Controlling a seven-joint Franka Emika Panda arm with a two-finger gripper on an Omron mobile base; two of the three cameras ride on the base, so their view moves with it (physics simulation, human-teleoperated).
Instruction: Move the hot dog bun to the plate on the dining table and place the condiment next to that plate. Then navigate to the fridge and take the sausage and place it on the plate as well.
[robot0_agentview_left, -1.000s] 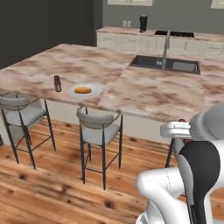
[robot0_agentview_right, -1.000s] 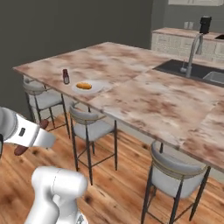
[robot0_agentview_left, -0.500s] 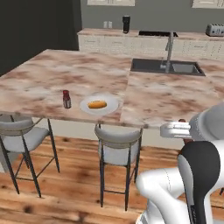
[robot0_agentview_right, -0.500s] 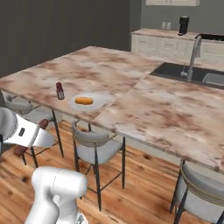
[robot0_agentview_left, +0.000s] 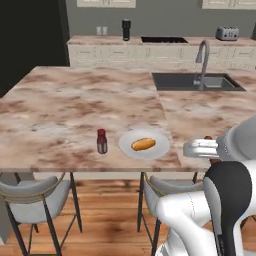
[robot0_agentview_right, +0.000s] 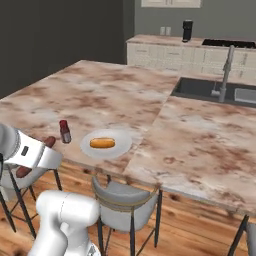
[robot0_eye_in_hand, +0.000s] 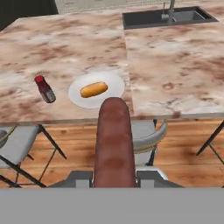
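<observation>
My gripper (robot0_eye_in_hand: 114, 177) is shut on the sausage (robot0_eye_in_hand: 113, 140), a dark reddish-brown cylinder that points toward the plate (robot0_eye_in_hand: 112, 82) in the hand view. It hangs short of the dining table's (robot0_agentview_left: 60, 100) front edge, over the stools. The white plate (robot0_agentview_left: 127, 145) sits near that edge with the golden hot dog bun (robot0_agentview_left: 143, 144) on it. Just left of the plate stands the condiment (robot0_agentview_left: 102, 141), a dark red bottle with a red cap. In the right base view the gripper (robot0_agentview_right: 36, 156) holds the sausage (robot0_agentview_right: 49, 142) left of and below the condiment (robot0_agentview_right: 64, 131), the bun (robot0_agentview_right: 102, 143) and the plate (robot0_agentview_right: 122, 141).
Grey stools (robot0_agentview_left: 37, 192) (robot0_agentview_right: 125, 200) stand tucked under the table's front edge on a wooden floor. A sink with a faucet (robot0_agentview_left: 200, 60) is set into the top at the right. The back counter (robot0_agentview_left: 150, 42) carries a toaster and a dark appliance.
The whole picture has shifted: the base has driven, so the table, plate and bottle now sit closer and more central. The gripper stays shut on the sausage.
</observation>
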